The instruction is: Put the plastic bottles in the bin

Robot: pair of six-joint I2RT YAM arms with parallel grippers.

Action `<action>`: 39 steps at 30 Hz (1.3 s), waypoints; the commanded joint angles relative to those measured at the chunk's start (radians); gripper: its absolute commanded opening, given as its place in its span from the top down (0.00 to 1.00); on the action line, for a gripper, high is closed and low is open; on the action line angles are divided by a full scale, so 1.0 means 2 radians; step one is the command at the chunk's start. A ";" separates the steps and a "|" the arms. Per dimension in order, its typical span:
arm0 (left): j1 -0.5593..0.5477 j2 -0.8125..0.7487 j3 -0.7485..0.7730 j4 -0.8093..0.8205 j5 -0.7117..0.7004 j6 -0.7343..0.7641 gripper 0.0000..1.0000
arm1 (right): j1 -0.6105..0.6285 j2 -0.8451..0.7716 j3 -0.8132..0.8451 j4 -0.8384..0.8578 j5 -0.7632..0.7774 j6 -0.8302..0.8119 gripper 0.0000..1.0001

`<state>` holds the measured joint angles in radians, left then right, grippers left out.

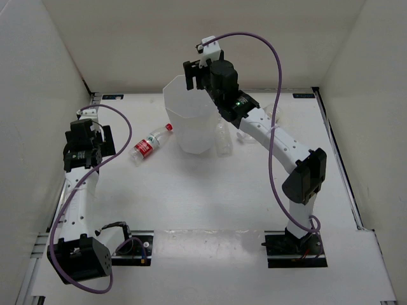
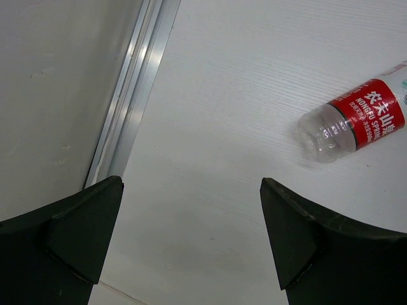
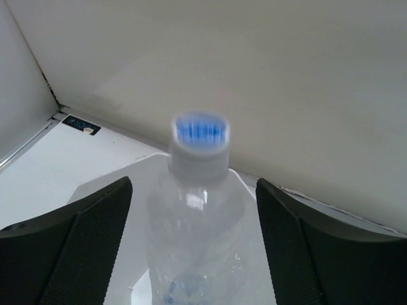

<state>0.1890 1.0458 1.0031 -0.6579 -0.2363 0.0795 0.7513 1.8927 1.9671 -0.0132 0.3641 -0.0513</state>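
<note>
Counting now: one tall white translucent faceted plastic bin [image 1: 182, 127], and three bottles I'm sure of. The small red-labelled clear plastic bottle [image 2: 356, 124] lies on its side on the white table [image 1: 210, 197], left of the bin and apart from it. A plain clear plastic bottle [image 1: 222, 141] sits just beside the bin's right wall. The third, a blurred clear bottle with a pale cap showing blue [image 3: 196, 210], is upright between the right gripper [image 3: 191, 185] fingers, above the bin's mouth. Those jaws are spread, with a gap on each side of the bottle. There is plenty of bare table up front. The left gripper [image 2: 191, 184] is wide open and empty near the aluminium edge rail [image 2: 137, 82], with the red-labelled bottle off to its right.
</note>
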 commanded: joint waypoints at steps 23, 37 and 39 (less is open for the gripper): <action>-0.095 0.139 0.094 -0.103 0.227 0.378 0.00 | -0.004 -0.234 -0.098 -0.062 -0.046 0.055 0.00; -0.145 0.364 0.181 -0.056 0.223 0.316 0.00 | -0.004 -0.345 -0.210 -0.109 0.046 0.045 0.00; -0.145 0.369 0.168 -0.035 0.213 0.302 0.00 | -0.004 -0.350 -0.210 -0.114 0.046 0.045 0.00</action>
<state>-0.1005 1.7714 1.3682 -0.7853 0.2527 0.7231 0.7471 1.2430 1.5398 -0.2470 0.4137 0.0494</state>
